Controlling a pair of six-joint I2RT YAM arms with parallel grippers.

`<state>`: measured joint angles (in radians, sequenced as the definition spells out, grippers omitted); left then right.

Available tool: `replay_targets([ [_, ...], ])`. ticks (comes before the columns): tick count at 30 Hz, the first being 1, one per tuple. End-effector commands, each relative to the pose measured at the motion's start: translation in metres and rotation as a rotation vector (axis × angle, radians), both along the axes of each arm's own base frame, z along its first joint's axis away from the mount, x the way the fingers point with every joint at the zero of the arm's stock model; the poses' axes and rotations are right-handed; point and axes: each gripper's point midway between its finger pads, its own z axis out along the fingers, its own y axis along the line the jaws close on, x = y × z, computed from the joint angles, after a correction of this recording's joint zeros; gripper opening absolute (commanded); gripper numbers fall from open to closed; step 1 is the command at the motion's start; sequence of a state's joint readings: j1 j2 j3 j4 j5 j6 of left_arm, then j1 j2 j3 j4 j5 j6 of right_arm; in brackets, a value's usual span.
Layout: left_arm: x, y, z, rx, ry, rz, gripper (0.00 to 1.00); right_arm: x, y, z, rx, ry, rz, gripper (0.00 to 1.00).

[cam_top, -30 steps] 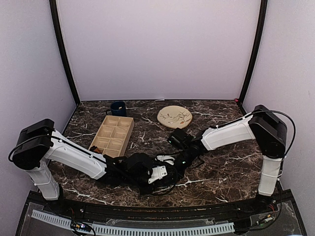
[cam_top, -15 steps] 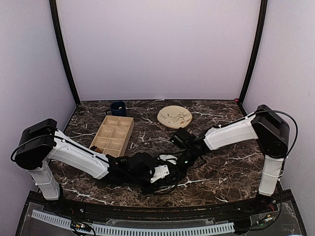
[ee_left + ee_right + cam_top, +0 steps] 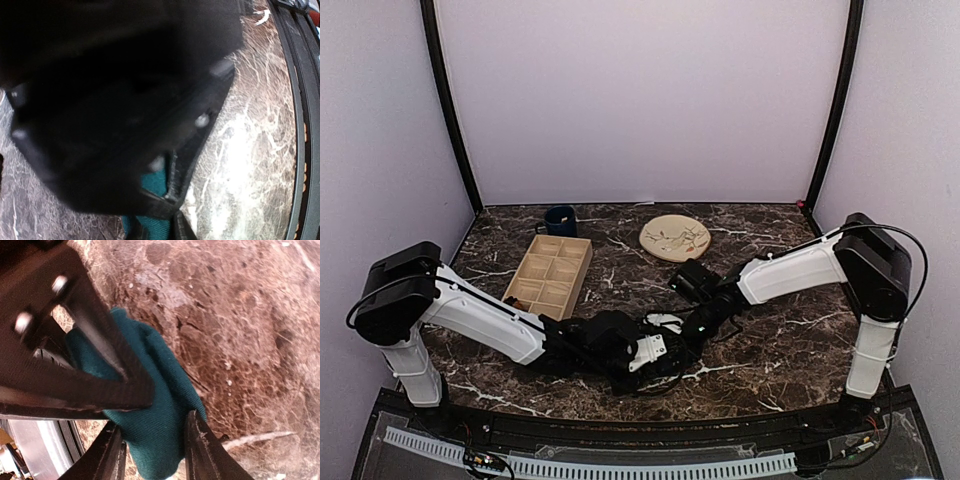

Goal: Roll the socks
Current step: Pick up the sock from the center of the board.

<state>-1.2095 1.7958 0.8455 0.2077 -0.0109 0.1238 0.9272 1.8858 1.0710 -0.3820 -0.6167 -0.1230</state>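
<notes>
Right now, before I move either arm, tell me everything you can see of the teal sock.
The teal sock is plain dark teal-green knit, soft, and bunched into a thick folded lump rather than a neat roll. It lies on the brown marble tabletop. Its lower end sits between the right gripper's fingers, the fabric filling the gap and touching both. A black bar crosses over its upper left part. The left wrist view shows only a small teal patch, and in the top view it is hidden.

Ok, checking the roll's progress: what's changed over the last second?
The left gripper and right gripper both crept slightly rightward; the right has the teal sock between its fingers. Whether the left let go is too blurred to tell. Mug, tray and plate stayed put.
</notes>
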Motion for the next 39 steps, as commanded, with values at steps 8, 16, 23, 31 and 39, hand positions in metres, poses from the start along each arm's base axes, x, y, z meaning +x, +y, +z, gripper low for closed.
replay_targets([
  [8,-0.022,0.087,-0.09,0.422,0.133,0.044,0.0,-0.012,-0.015,-0.002,-0.06,0.03,-0.006,0.42],
  [16,-0.023,0.089,-0.095,0.445,0.142,0.048,0.0,-0.014,-0.021,-0.003,-0.068,0.026,-0.008,0.43],
  [23,-0.02,0.092,-0.101,0.47,0.149,0.069,0.0,-0.017,-0.029,-0.005,-0.082,0.03,-0.019,0.44],
  [31,-0.011,0.1,-0.108,0.502,0.172,0.134,0.0,-0.021,-0.034,-0.005,-0.083,0.033,-0.028,0.46],
  [39,-0.013,0.084,-0.088,0.367,0.225,0.114,0.0,-0.017,-0.039,-0.01,-0.11,0.012,-0.054,0.48],
])
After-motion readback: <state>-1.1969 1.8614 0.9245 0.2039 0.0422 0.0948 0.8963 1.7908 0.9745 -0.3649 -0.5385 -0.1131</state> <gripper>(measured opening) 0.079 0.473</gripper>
